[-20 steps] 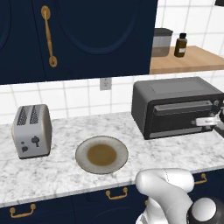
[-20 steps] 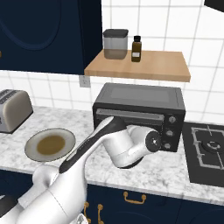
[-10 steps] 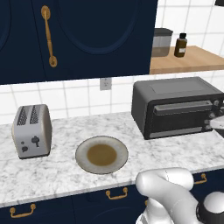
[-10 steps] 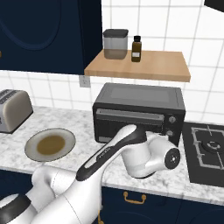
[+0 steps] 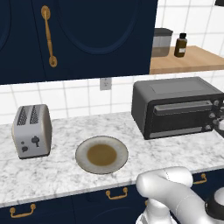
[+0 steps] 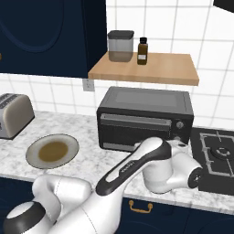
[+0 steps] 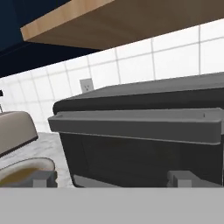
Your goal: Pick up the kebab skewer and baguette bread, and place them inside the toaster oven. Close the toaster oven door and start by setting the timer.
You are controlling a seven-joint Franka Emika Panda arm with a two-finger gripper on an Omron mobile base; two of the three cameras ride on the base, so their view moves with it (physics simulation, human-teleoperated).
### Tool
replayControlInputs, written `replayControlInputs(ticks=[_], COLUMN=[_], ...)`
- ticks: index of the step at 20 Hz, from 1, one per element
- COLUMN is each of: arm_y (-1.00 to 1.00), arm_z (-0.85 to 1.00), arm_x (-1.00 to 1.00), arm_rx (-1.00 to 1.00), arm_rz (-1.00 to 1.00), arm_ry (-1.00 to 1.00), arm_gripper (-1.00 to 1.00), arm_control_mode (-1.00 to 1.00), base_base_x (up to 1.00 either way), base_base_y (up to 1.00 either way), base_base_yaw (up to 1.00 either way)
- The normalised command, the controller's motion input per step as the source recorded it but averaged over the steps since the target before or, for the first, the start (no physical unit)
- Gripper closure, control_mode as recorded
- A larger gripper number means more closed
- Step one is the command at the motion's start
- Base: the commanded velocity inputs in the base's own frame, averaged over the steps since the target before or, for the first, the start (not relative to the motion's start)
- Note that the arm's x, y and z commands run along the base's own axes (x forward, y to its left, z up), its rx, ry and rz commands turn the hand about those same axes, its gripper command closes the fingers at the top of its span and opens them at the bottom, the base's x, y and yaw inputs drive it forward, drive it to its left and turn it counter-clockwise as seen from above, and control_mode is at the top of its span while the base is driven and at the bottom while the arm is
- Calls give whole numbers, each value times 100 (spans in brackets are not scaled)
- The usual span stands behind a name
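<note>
Your claw (image 7: 111, 178) hangs spread wide and empty, low before the toaster oven (image 6: 145, 118), facing its shut toaster oven door (image 7: 144, 144). Neither skewer nor baguette can be made out anywhere; the plate (image 5: 102, 154) left of the oven looks bare. Advance now and you may bump the handle.

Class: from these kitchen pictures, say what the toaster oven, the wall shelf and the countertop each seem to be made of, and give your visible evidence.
Toaster oven: probably matte dark metal, dull even sheen; its door window looks like dark glass.
Wall shelf: wood, tan with faint grain.
Countertop: marble-like stone, white with grey veining.
</note>
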Motion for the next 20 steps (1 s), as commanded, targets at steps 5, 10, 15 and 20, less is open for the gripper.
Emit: replayControlInputs(ticks=[5, 10, 15, 20], arm_y=[-22, -34, -26, -8], arm_z=[0, 3, 8, 4], arm_x=[7, 7, 34, 42], arm_rx=[0, 0, 0, 0], arm_rz=[0, 0, 0, -5], arm_ry=[-16, -14, -12, -9], arm_gripper=[-100, -100, -100, -100], arm_control_mode=[-100, -100, -100, -100], base_base_x=[0, 0, 0, 0], base_base_y=[0, 0, 0, 0], base_base_yaw=[0, 0, 0, 0])
